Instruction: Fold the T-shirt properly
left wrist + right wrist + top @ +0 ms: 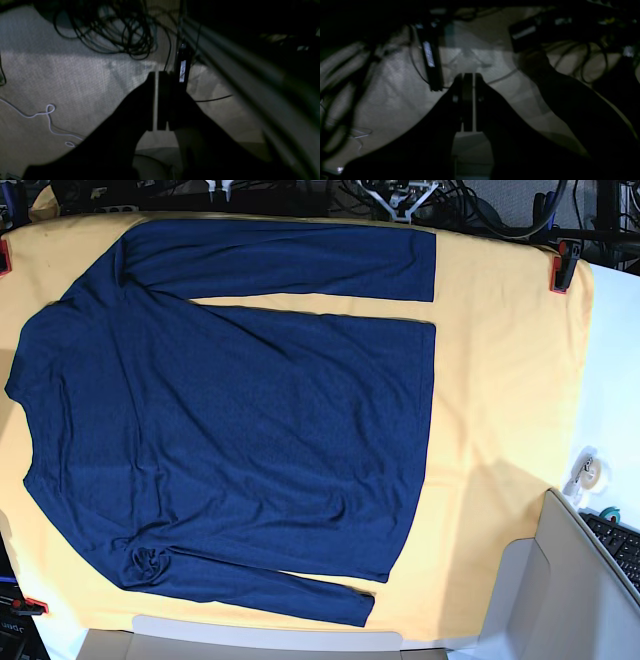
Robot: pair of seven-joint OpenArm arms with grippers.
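T-shirt (240,420): thin soft knit, likely light and limp, apt to sag and drag when lifted; best pinched at a sleeve cuff or hem corner. Plain dark navy, long-sleeved, spread flat on the yellow-orange cloth (500,380), one sleeve wrinkled near the shoulder. Left gripper (158,100) and right gripper (468,100) hang over the floor, both closed and empty.

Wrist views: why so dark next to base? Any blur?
Left wrist: underexposed, left tool a black silhouette against dim carpet, soft focus. Right wrist: darker still, right tool silhouetted, edges smeared. Base: bright, even light, T-shirt sharp on the yellow cloth.
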